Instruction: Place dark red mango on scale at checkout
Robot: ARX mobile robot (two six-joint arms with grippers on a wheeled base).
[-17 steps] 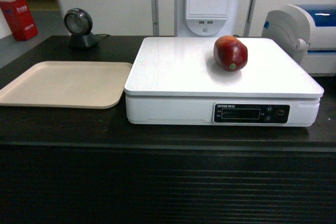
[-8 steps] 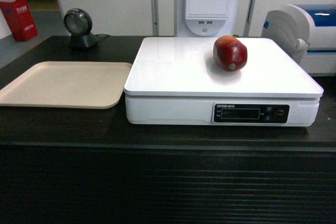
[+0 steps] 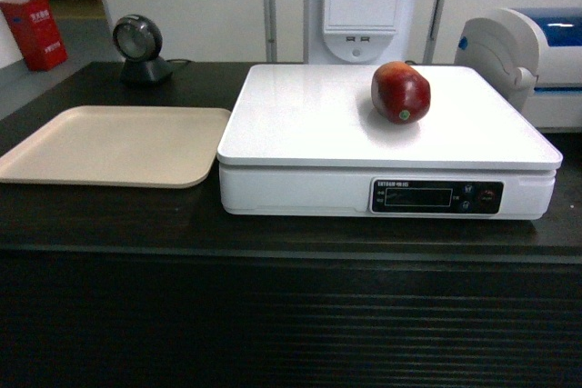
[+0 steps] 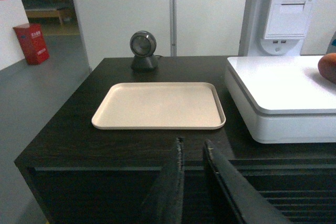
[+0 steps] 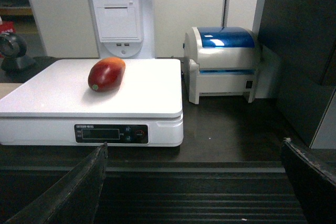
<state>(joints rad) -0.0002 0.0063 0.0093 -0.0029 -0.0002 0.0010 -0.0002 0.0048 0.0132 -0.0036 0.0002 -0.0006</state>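
Since a second ago the head view has shifted only a hair rightward, the dark red mango [image 3: 400, 92] unmoved on the scale [image 3: 309, 124] atop the checkout [image 3: 273, 224] surface, beside a beige tray [image 3: 114, 144]. From the left wrist, the left pincer [image 4: 193, 153] shows its fingers nearly pressed together, holding nothing, before the tray. From the right wrist, the right pincer [image 5: 194, 158] hangs spread wide and empty, the mango lying toward the platform's back, a blue-lidded printer [image 5: 223, 61] beside the scale.
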